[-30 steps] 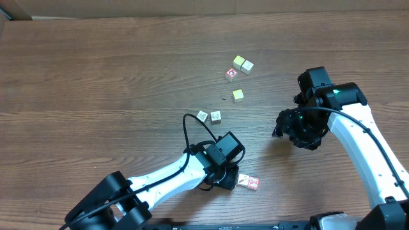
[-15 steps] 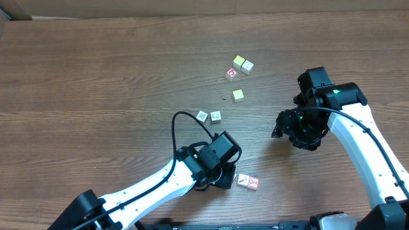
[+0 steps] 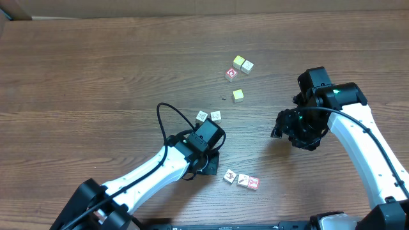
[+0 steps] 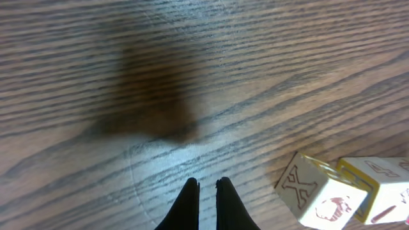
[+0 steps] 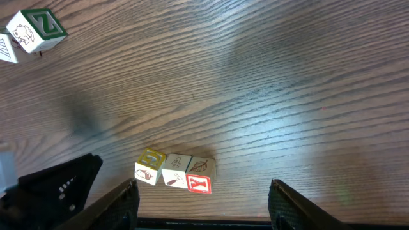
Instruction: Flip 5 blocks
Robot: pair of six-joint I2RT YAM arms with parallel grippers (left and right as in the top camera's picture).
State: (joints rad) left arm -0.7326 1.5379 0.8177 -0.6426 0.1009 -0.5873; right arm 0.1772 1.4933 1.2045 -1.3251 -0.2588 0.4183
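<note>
Wood-grain table (image 3: 96, 64) bears an X block (image 4: 311, 190) and Z block (image 5: 39, 29)

Overhead faces down at a slant — closer wrist views share the block row (image 5: 174, 172).

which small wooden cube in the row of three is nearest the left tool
The pale wooden cube marked X, at the row's left end overhead.

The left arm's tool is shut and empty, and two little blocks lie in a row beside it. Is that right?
Not quite: the row holds three blocks, not two, as the overhead view shows. The left tool is indeed shut and empty, with the row beside it.
</note>
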